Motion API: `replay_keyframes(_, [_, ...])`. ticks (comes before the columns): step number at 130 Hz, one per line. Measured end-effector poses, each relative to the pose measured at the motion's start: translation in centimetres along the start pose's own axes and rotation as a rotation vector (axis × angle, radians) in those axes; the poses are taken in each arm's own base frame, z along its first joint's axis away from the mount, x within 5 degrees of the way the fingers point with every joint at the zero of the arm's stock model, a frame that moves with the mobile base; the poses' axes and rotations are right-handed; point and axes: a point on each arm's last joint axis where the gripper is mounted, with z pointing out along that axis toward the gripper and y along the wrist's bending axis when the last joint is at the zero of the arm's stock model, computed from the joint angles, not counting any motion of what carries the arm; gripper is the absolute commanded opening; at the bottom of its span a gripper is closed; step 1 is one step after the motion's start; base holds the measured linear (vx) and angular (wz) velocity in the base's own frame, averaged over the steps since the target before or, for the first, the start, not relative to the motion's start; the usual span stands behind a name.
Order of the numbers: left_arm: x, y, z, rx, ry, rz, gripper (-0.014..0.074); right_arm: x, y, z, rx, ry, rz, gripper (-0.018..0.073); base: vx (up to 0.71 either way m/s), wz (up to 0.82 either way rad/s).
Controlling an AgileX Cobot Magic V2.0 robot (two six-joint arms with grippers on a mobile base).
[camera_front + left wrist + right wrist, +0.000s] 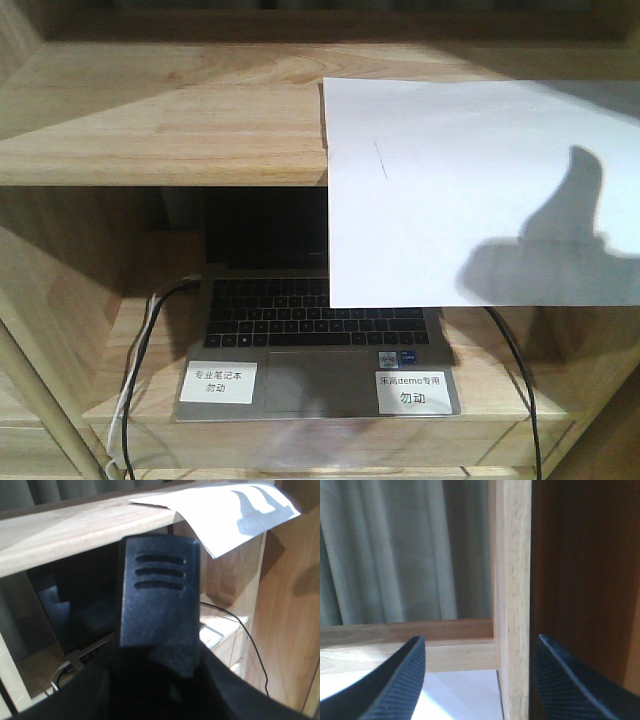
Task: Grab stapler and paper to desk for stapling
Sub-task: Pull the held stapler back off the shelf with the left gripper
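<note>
The white paper (pixel 480 190) lies on the upper shelf board and hangs over its front edge, above the laptop; a gripper's shadow falls on its right part. In the left wrist view the paper (pixel 225 510) shows at the top right. My left gripper (pixel 160 682) is shut on the black stapler (pixel 159 595), which stands up between the dark fingers and fills the middle of that view. My right gripper (pixel 480 640) is open just above the paper (pixel 462 695), its fingers either side of the shelf's upright post (pixel 512 605). The desk is out of view.
An open laptop (pixel 310 335) with two white labels (pixel 220 382) sits on the lower shelf board, cables (pixel 140 350) running down both sides. The brown side panel (pixel 585 570) is close on the right. Grey curtains (pixel 395 550) hang behind the shelf.
</note>
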Motion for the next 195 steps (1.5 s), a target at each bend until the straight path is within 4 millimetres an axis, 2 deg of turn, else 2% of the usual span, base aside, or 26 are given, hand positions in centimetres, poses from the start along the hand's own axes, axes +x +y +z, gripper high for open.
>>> replay_keyframes(162, [0.12, -0.03, 0.0, 0.003, 0.013, -0.001, -0.0006, 0.0, 0.0, 0.0, 0.0, 0.0, 0.0, 0.0447, 0.0, 0.0])
replay_keyframes(178, [0.12, -0.03, 0.0, 0.003, 0.013, -0.001, -0.0006, 0.0, 0.0, 0.0, 0.0, 0.0, 0.0, 0.053, 0.0, 0.0])
replay_keyframes(195, [0.12, -0.03, 0.0, 0.003, 0.013, -0.001, -0.0006, 0.0, 0.0, 0.0, 0.0, 0.0, 0.012, 0.0729, 0.0, 0.0])
